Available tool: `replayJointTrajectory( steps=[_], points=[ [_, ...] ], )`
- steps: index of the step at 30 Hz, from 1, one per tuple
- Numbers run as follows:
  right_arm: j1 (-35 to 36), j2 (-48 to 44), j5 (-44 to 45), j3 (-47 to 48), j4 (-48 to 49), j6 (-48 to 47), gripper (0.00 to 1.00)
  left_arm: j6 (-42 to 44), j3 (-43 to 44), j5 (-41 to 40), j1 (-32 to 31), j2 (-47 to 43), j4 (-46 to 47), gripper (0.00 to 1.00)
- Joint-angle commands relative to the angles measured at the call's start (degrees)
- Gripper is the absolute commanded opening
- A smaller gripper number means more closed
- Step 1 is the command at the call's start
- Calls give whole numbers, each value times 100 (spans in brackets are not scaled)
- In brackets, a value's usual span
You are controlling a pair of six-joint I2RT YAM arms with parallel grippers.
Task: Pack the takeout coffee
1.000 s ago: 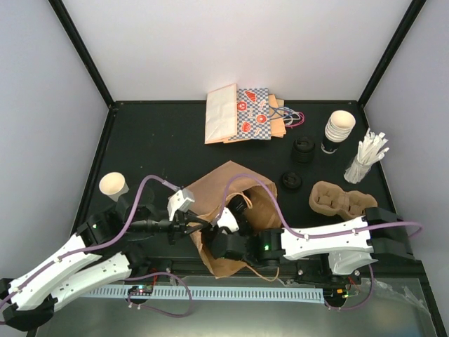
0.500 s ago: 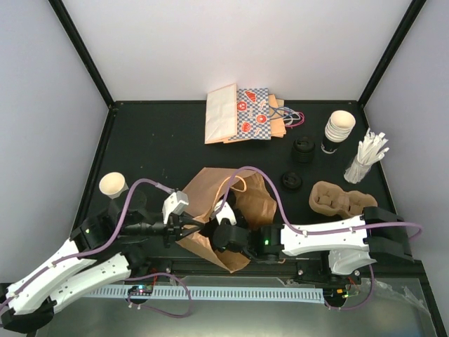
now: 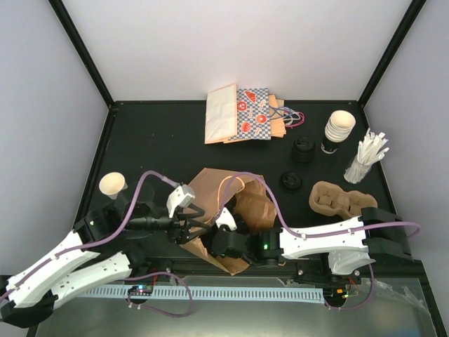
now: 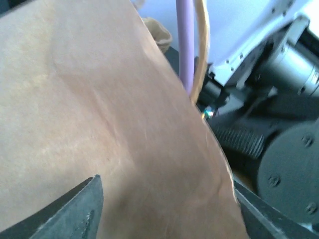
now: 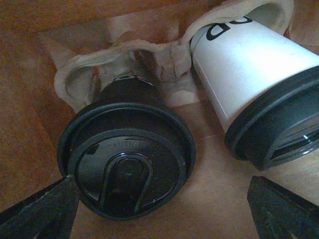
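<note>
The takeout coffee [image 5: 249,64], a cream-white cup with a black lid, lies on its side in a pulp carrier [image 5: 164,55] inside the brown paper bag [image 3: 245,200]. A second black-lidded cup [image 5: 127,169] sits beside it in the same carrier. My right gripper [image 5: 162,216] reaches into the bag, open, with both fingers just short of the lids and touching neither. My left gripper [image 3: 195,226] is at the bag's left edge. Its jaws stand apart, with the bag's paper wall [image 4: 124,129] filling the space between them.
At the back lie flat paper bags [image 3: 238,116]. To the right are a stack of cups [image 3: 339,130], loose black lids [image 3: 304,149], a cup of stirrers [image 3: 366,158] and an empty pulp carrier [image 3: 340,200]. An open paper cup [image 3: 114,185] stands at the left.
My left gripper has opened, having been shut on the bag's edge. It dragged the bag's mouth left, then moved back right a little. My right gripper has stayed inside the bag.
</note>
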Motion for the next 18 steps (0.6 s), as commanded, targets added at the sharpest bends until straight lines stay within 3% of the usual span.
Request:
replayJointTrajectory(
  steps=[1, 9, 13, 18],
  points=[
    [36, 113, 166, 266, 95, -241, 95, -148, 1028, -555, -25, 244, -372, 70],
    [29, 341, 227, 621, 207, -661, 94, -289, 3039, -1492, -25, 1438, -2283, 71],
    [32, 429, 187, 699, 176, -660, 94, -150, 3776, -1451, -27, 1920, -2478, 58],
    [36, 415, 169, 741, 102, -677, 93, -6, 3956, -1311, -23, 2275, -2367, 43]
  ],
)
